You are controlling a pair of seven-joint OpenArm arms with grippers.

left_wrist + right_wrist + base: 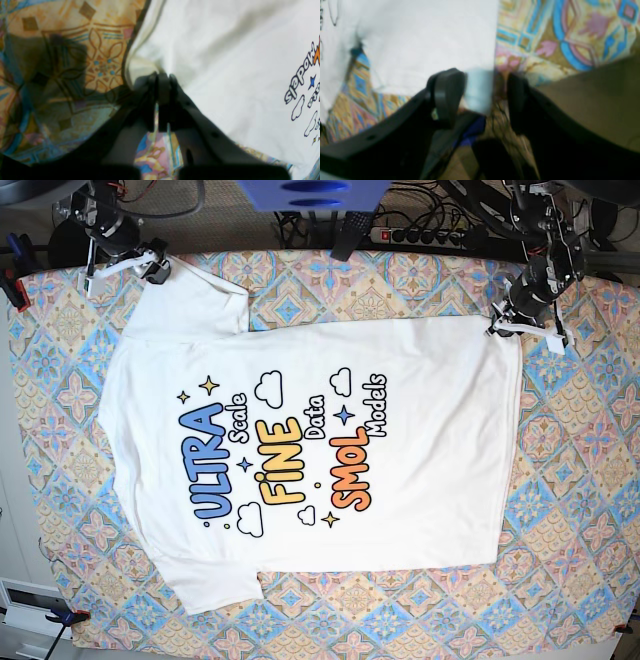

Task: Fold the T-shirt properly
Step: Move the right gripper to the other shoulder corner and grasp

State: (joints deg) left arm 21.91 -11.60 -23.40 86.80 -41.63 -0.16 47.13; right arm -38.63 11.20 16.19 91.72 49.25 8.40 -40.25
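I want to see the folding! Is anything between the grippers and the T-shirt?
Nothing visible. The left gripper is shut on the T-shirt at its hem corner, and the right gripper is open around the sleeve edge.

T-shirt print: "ULTRA Scale FINE Data SMOL Models".

Looking like a robotics lab or test bench, not a home. A table is wearing a patterned cloth in blue, orange and pink tiles, serving as the work surface. Clamps are gripping the cloth at the table edges, and another clamp is sitting at the near corner. A power strip with plugged-in cables is lying along the far edge, with loose wiring trailing behind. Two robot arms are standing at the far corners. A blue object, partly cut off, is showing at the top.
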